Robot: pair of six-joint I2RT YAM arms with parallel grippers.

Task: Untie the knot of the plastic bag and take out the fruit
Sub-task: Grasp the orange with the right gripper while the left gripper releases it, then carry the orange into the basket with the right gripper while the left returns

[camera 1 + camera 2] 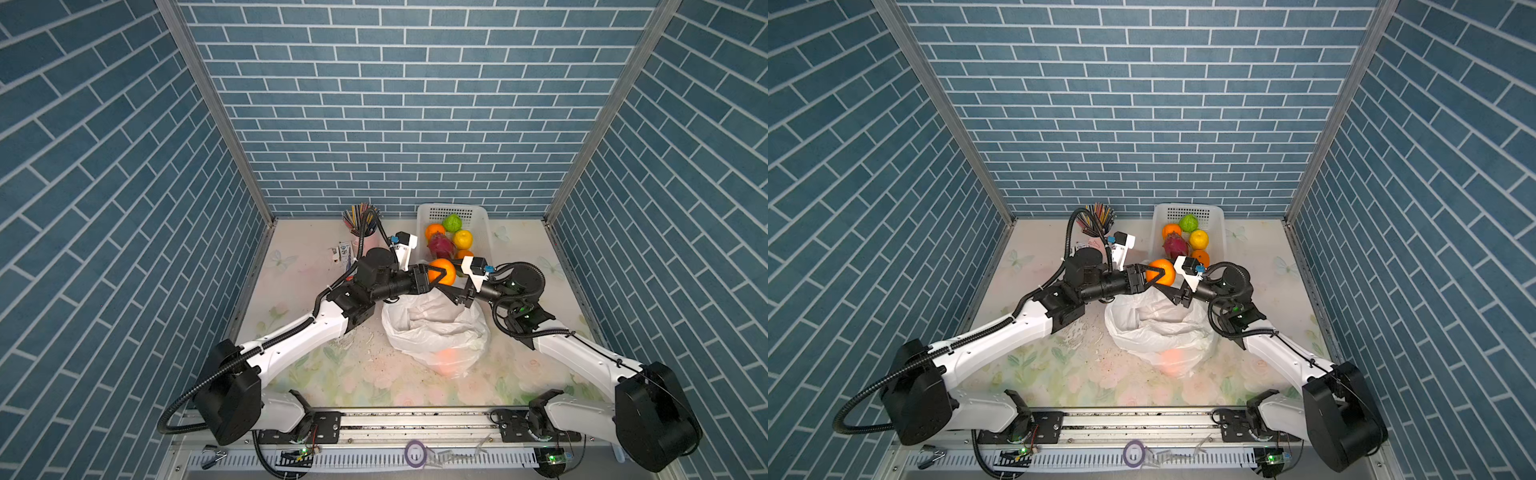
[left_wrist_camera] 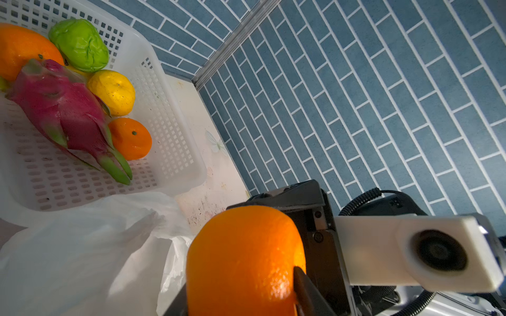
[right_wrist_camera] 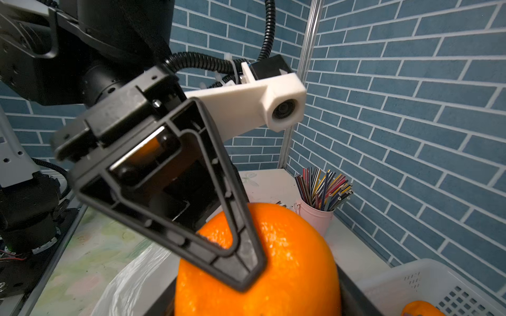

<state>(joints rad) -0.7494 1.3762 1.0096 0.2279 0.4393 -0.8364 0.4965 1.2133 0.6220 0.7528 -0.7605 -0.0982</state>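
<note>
Left pincer (image 1: 441,275): clamped on a big round orange (image 2: 241,260), held up over the far edge of the thin, crinkly white plastic bag (image 1: 432,332), just near of the white perforated plastic basket (image 1: 484,220).
Right pincer (image 3: 257,298): jaws stand either side of the same big round orange. I cannot tell whether they bite or only flank it.
Knot: none to be seen. The bag mouth gapes, so I judge the untying done.
Fruit: in the basket lie an orange (image 2: 19,49), a smaller orange (image 2: 131,138), a bumpy green fruit (image 2: 79,43), a yellow citrus (image 2: 113,91) and a magenta dragon fruit (image 2: 63,109). An orange glow (image 1: 446,357) at the near side of the bag reads to me as one more inside.
Risk, handover: if I release left before right has a firm hold, the orange drops. It would fall back into the bag at best, or off the basket rim and away over the floral tabletop (image 1: 332,374).
Risk, squeeze: two pincers on one smooth round thing. Uneven pressure could squirt it out sideways.
Risk, collision: fingers and wrist cameras are crowded close. A careless pull-back could knock one against the other.
Risk, bag: the film lies right under both pincers. A snagged finger would drag the bag and whatever is in it.
</note>
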